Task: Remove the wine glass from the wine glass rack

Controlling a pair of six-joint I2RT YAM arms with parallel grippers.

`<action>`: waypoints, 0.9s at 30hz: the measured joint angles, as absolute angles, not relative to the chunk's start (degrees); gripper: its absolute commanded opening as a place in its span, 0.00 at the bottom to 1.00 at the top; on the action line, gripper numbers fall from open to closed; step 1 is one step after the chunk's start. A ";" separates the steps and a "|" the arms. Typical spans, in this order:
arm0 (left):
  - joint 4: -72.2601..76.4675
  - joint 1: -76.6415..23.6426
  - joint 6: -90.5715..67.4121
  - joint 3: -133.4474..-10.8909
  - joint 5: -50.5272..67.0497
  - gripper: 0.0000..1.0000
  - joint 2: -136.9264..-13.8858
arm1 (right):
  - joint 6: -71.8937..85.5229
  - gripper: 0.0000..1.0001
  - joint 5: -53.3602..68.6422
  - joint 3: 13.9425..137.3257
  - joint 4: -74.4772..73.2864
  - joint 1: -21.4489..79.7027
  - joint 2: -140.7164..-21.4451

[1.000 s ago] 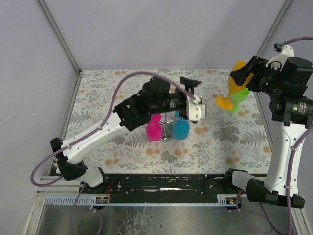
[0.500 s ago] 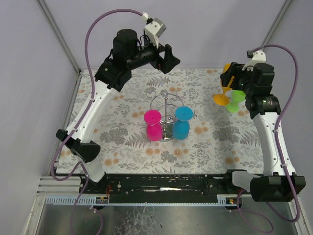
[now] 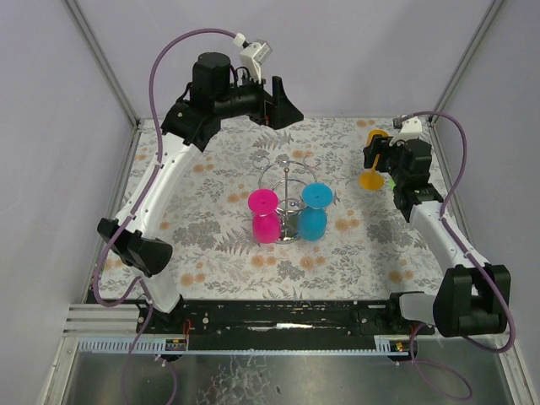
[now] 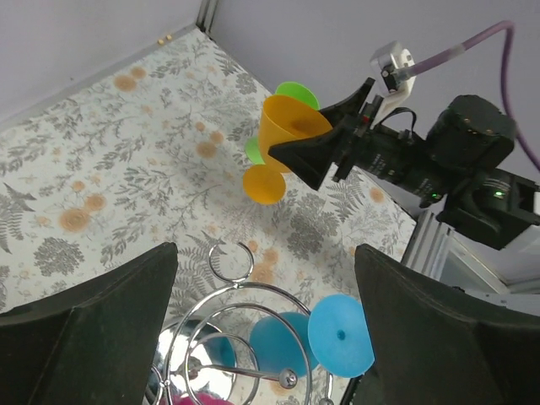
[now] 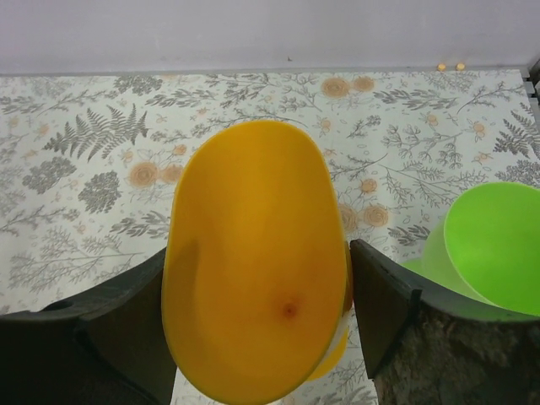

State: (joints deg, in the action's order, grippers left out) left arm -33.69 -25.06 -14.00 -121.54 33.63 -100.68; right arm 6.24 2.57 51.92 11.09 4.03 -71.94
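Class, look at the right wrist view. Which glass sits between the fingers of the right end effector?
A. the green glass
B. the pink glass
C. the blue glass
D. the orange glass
D: the orange glass fills the gap between the fingers of the right end effector. The green glass sits off to one side, and the pink glass and blue glass hang on the wine glass rack.

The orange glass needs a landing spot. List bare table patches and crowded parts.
Bare: the table's strip between rack and near edge; left of the pink glass. Crowded: centre, around rack, pink and blue glass; far right, green glass beside the right claw and orange glass.
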 measured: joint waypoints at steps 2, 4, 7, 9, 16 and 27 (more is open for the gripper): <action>-34.06 -24.97 -14.41 -121.54 34.41 0.84 -100.95 | 6.22 0.61 1.63 49.71 15.55 4.08 -73.01; -34.22 -24.95 -14.63 -121.54 34.94 0.84 -101.10 | 6.02 0.61 1.02 47.66 19.77 4.08 -73.69; -34.46 -24.91 -14.74 -121.54 35.59 0.84 -101.21 | 5.74 0.63 0.64 44.86 25.69 4.08 -74.98; -34.74 -24.82 -14.74 -121.54 35.86 0.83 -101.21 | 5.56 0.63 0.47 44.29 28.29 4.08 -76.40; -36.01 -24.32 -14.76 -121.34 37.10 0.83 -101.47 | 4.95 0.63 -1.13 41.47 37.30 4.08 -81.89; -37.04 -24.21 -15.46 -121.34 37.85 0.83 -103.11 | 4.95 0.69 -2.59 40.91 46.06 4.08 -89.41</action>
State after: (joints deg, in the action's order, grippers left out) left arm -37.04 -24.21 -15.46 -121.34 37.85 -103.11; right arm 4.95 -2.59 40.91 46.06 4.08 -89.41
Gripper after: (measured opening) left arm 0.829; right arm 0.744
